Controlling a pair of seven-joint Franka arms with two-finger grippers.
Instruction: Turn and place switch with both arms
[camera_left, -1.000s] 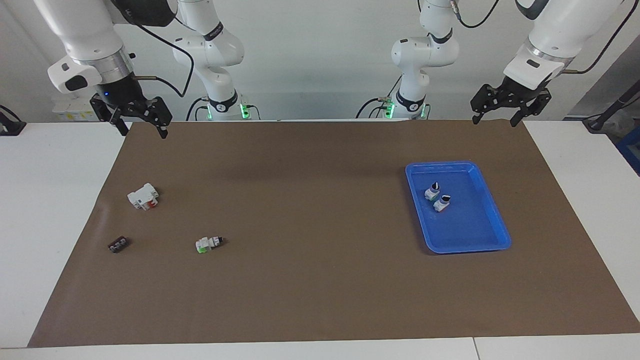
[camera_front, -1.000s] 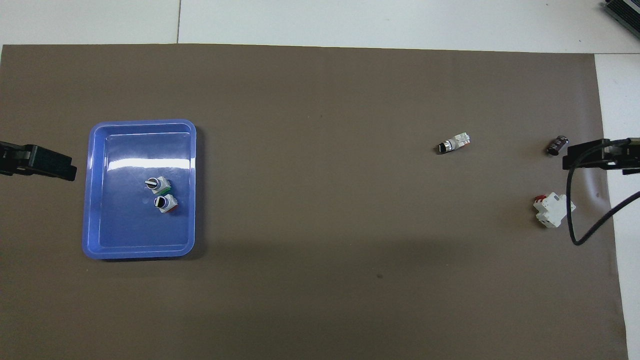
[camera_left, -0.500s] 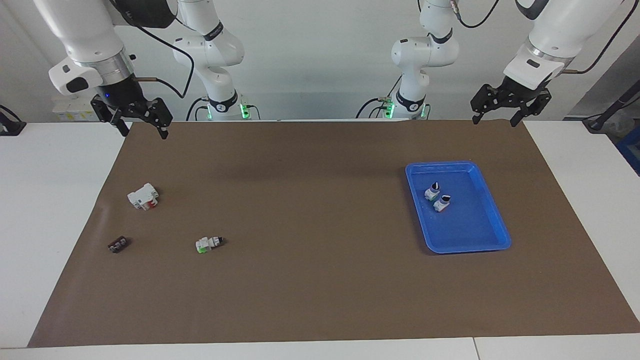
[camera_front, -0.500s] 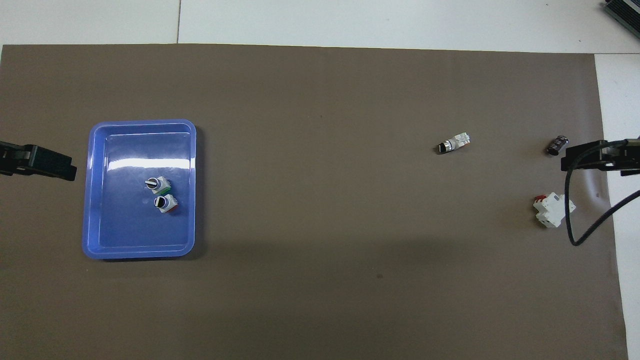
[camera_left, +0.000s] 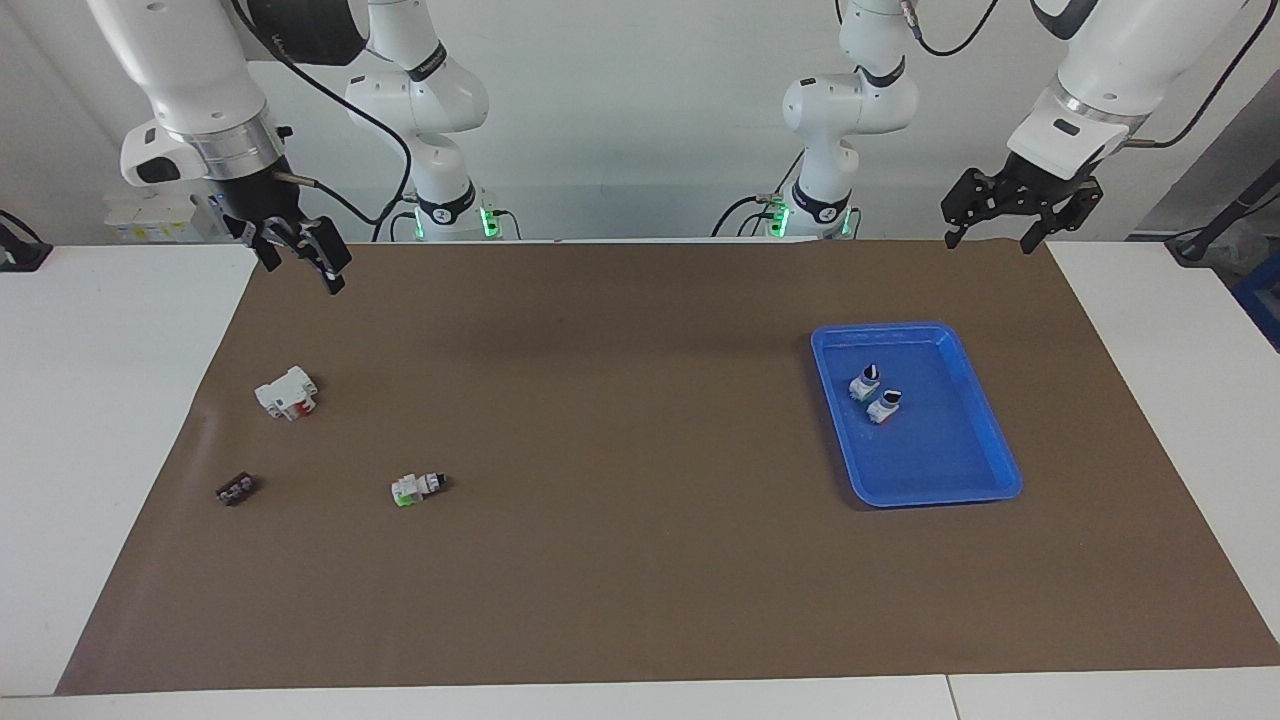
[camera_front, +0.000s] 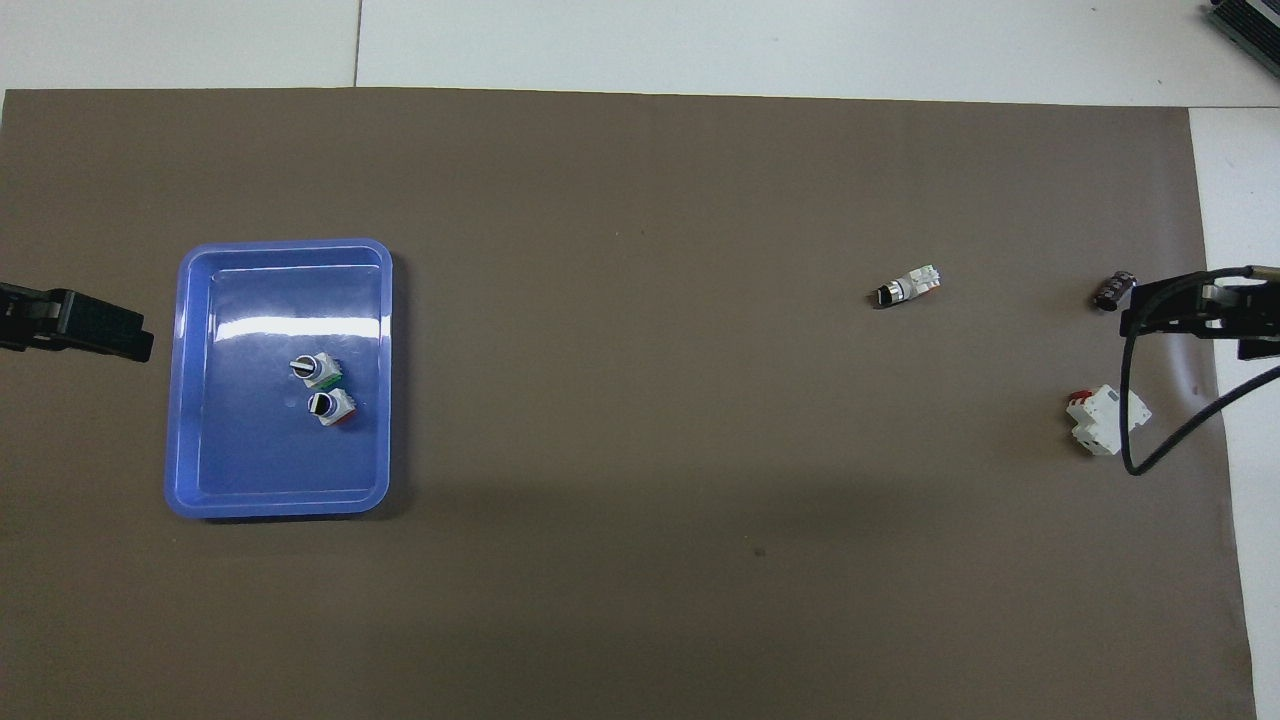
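Facing view: switch (camera_left: 418, 487) lying on its side on the brown mat (camera_left: 640, 560), well apart from the right gripper (camera_left: 298, 255), fingers spread, over the mat's robot-side edge; left gripper (camera_left: 1003, 215), fingers spread, waiting above the mat's edge by the blue tray (camera_left: 985, 440). Overhead view: switch (camera_front: 905, 288) lying on bare mat, apart from the right gripper (camera_front: 1195, 315) at the mat's edge; left gripper (camera_front: 85, 328) beside the tray (camera_front: 185, 400), two more switches (camera_front: 322, 388) inside it.

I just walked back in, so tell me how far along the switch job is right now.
Partly done: two switches already sit in the blue tray. In hand: nothing. The right gripper is up over the brown mat's edge at its own end, open and empty; the left gripper waits, open, above the mat's edge by the tray. Left: the switch lying on the mat, untouched, needs picking up, turning and placing.
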